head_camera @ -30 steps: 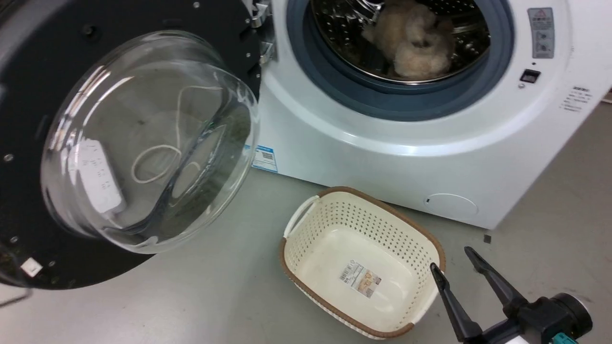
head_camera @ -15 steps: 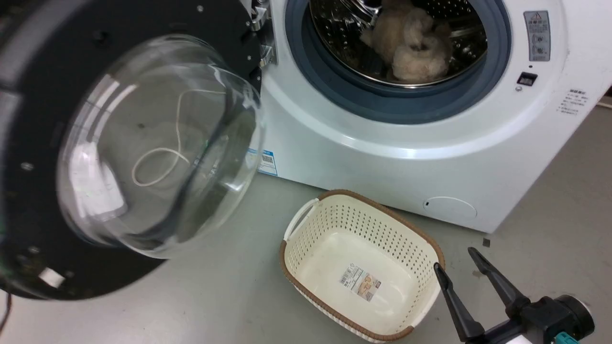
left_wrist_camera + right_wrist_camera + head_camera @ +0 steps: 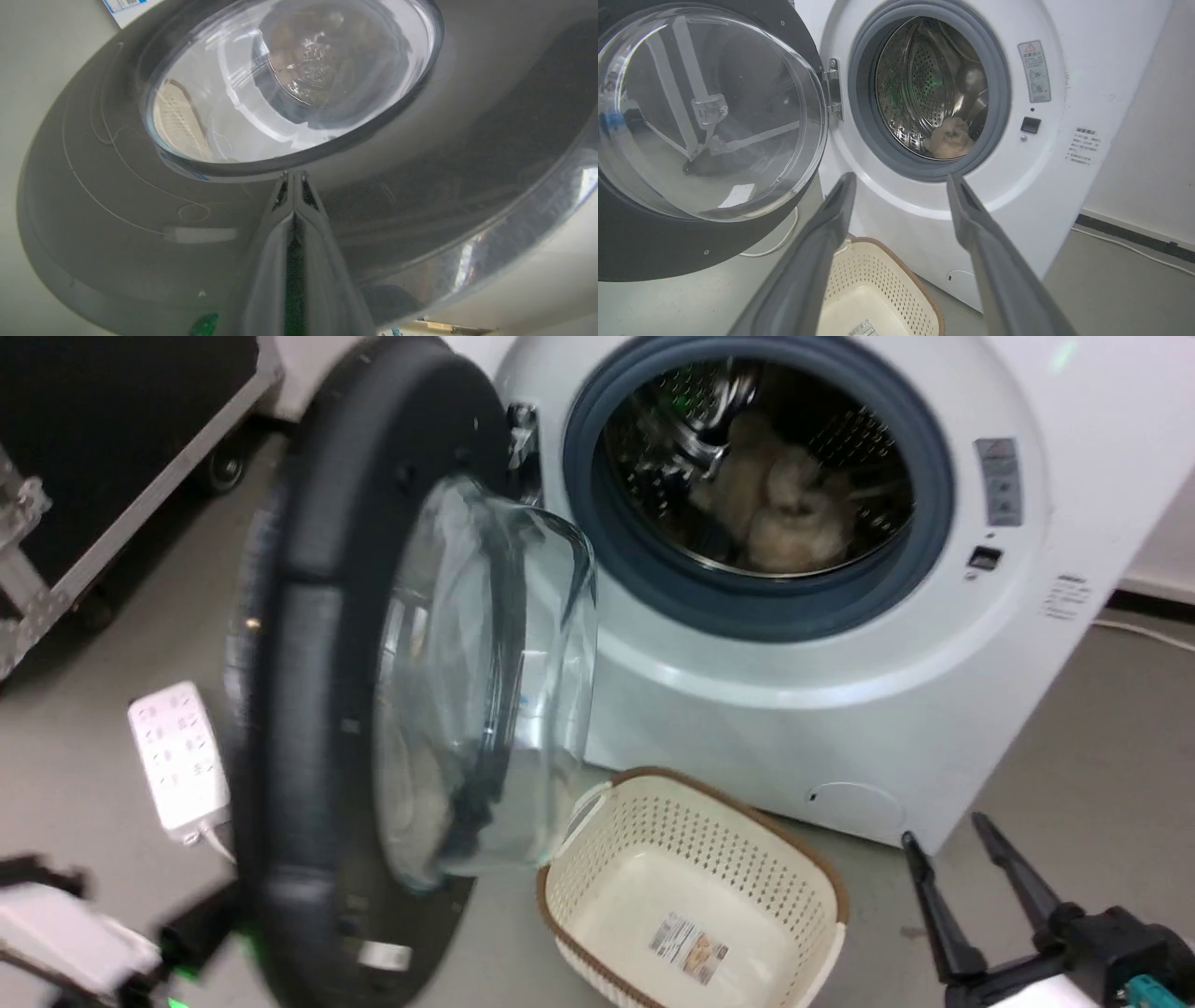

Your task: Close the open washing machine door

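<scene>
The washing machine door (image 3: pixel 308 709) stands about half open and edge-on, its glass bowl (image 3: pixel 495 691) bulging toward the white washing machine (image 3: pixel 747 709). In the left wrist view my left gripper (image 3: pixel 293 173) is shut with nothing in it, and its tips rest against the door's (image 3: pixel 420 163) dark outer face just below the window rim. My pale left forearm (image 3: pixel 56 933) shows blurred at the lower left, behind the door. My right gripper (image 3: pixel 943 831) hangs open at the lower right, apart from the machine. A beige plush lump (image 3: pixel 775 513) lies in the steel drum.
An empty cream basket (image 3: pixel 691 896) with a brown rim stands on the floor in front of the machine, under the door's swing. A white power strip (image 3: pixel 177 756) lies on the floor to the left. A black wheeled case (image 3: pixel 112 429) stands at far left. A cable (image 3: pixel 1125 247) runs along the wall at right.
The door has swung from wide open toward the machine, now about half shut. My left forearm has come into the head view. The camera has also shifted.
</scene>
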Controlling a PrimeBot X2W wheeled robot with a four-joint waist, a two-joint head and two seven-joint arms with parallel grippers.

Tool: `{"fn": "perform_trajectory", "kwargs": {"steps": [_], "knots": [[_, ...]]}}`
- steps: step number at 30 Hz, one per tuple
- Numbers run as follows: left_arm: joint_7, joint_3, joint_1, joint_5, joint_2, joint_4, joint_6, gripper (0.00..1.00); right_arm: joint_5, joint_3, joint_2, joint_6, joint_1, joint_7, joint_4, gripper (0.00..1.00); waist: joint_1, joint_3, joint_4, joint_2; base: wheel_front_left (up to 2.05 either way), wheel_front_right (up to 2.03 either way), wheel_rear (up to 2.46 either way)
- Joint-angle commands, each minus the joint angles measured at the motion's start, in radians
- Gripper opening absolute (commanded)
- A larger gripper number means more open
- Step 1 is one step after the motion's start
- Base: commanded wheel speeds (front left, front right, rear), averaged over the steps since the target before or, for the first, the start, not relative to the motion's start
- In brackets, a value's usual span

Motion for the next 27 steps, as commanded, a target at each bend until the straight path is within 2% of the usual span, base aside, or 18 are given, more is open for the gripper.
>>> {"fn": "perform_trajectory", "kwargs": {"steps": [1, 3, 7, 8, 11, 18, 22, 27], "knots": [[0.03, -0.069, 0.063, -0.008, -0.062, -0.039, -0.02, 0.0, -0.014, -0.033, 0.003, 0.001, -0.024, -0.005, 0.004, 1.0, 0.0002, -0.02, -0.038, 0.0, 0.0, 0.0, 0.0], [0.021, -0.135, 0.115, -0.006, -0.109, -0.072, -0.029, 0.0, -0.014, -0.085, 0.007, 0.001, -0.032, -0.005, 0.007, 1.0, 0.0002, -0.024, -0.072, 0.0, 0.0, 0.0, 0.0], [-0.011, -0.206, 0.148, -0.03, -0.134, -0.084, -0.034, 0.0, -0.015, -0.126, 0.005, 0.001, -0.034, -0.005, 0.005, 1.0, 0.0002, -0.021, -0.113, 0.0, 0.0, 0.0, 0.0], [-0.041, -0.261, 0.168, -0.045, -0.14, -0.077, -0.046, 0.0, -0.015, -0.137, -0.002, 0.001, -0.034, -0.005, 0.003, 1.0, 0.0002, -0.014, -0.145, 0.0, 0.0, 0.0, 0.0], [-0.089, -0.314, 0.18, -0.078, -0.142, -0.061, -0.064, 0.0, -0.015, -0.134, -0.013, 0.001, -0.034, -0.005, 0.003, 1.0, 0.0002, -0.003, -0.185, 0.0, 0.0, 0.0, 0.0], [-0.342, -0.526, 0.131, -0.221, -0.143, 0.033, -0.141, 0.0, 0.007, -0.09, -0.044, 0.001, -0.041, -0.005, -0.004, 1.0, 0.0002, 0.08, -0.332, 0.0, 0.0, 0.0, 0.0], [-0.529, -0.623, 0.04, -0.31, -0.143, 0.097, -0.184, 0.0, 0.026, -0.066, -0.053, 0.001, -0.052, -0.005, 0.0, 1.0, 0.0002, 0.132, -0.417, 0.0, 0.0, 0.0, 0.0], [-0.725, -0.707, -0.113, -0.339, -0.143, 0.205, -0.241, 0.0, 0.048, -0.034, -0.057, 0.001, -0.075, -0.005, 0.007, 1.0, 0.0002, 0.195, -0.515, 0.0, 0.0, 0.0, 0.0]]}}
